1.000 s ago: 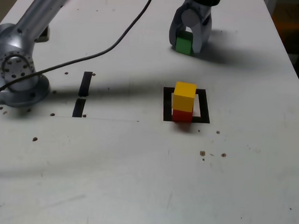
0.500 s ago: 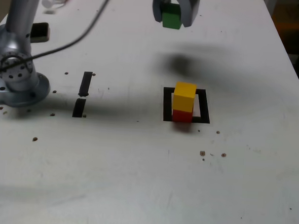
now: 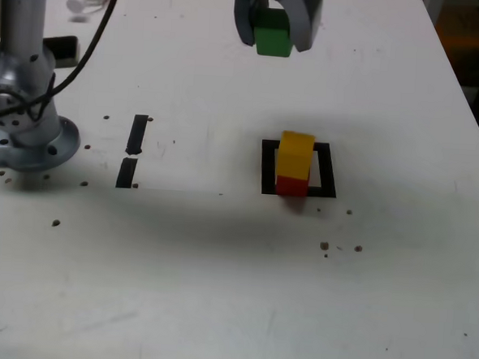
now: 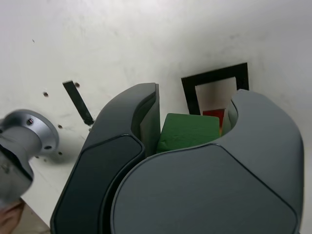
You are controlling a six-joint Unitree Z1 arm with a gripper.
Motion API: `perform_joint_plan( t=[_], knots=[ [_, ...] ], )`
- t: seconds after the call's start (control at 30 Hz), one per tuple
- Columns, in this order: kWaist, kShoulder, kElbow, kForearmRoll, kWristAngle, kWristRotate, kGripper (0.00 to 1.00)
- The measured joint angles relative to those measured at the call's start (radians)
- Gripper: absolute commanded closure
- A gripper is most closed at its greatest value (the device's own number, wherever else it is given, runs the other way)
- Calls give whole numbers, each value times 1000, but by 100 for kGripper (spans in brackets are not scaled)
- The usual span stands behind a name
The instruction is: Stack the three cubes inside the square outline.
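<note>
while the gripper (image 3: 274, 27) grips the green cube (image 3: 273, 37) aloft, yellow cube (image 3: 296, 153) tops red cube (image 3: 292, 185).

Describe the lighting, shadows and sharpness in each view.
Exterior view: even, soft light; a broad faint shadow band crosses the table in front of the square outline; the gripper holding the green cube is slightly soft, the yellow cube crisp. Wrist view: the near fingers loom large and dark, the table beyond is bright.

Bare table (image 3: 406, 116) all around the yellow cube (image 3: 295, 154).
</note>
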State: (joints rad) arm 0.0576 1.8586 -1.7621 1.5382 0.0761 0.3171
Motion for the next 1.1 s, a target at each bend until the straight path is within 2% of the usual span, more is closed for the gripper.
perform_joint_plan(
  t=[0.5,1.1],
  knots=[
    [-165,27,-30,6,-40,-229,74],
    [-230,111,-24,6,-66,-317,74]
  ],
)
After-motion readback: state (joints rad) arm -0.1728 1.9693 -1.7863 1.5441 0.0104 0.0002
